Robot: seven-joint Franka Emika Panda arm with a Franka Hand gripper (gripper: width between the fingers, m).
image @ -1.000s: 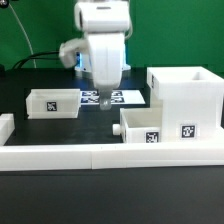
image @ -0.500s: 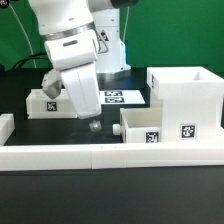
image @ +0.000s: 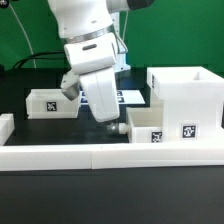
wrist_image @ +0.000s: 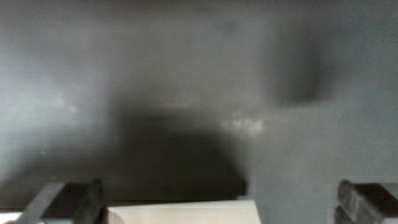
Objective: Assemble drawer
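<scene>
in the exterior view, the gripper (image: pixel 110 121) pointed down, low over the black table (image: pixel 55 128). its tip looked like one small dark bit there, so the gap could not be seen. one small box (image: pixel 146 127) of the drawer sat just beside the gripper, on the exterior view's right. it was too hard to tell if they touched. the tall housing (image: pixel 186 98) stood past that box, farther from the gripper. the other small box (image: pixel 50 103) lay well away on the gripper's other side. the marker board (image: pixel 130 96) lay behind the gripper, partly hidden by the arm. long white border blocks (image: pixel 90 155) ran in front.

in the wrist view, the gripper (wrist_image: pixel 217 203) was spread wide, one dark finger (wrist_image: pixel 71 200) far from the other. a blurry white edge (wrist_image: pixel 178 214) showed between them.
</scene>
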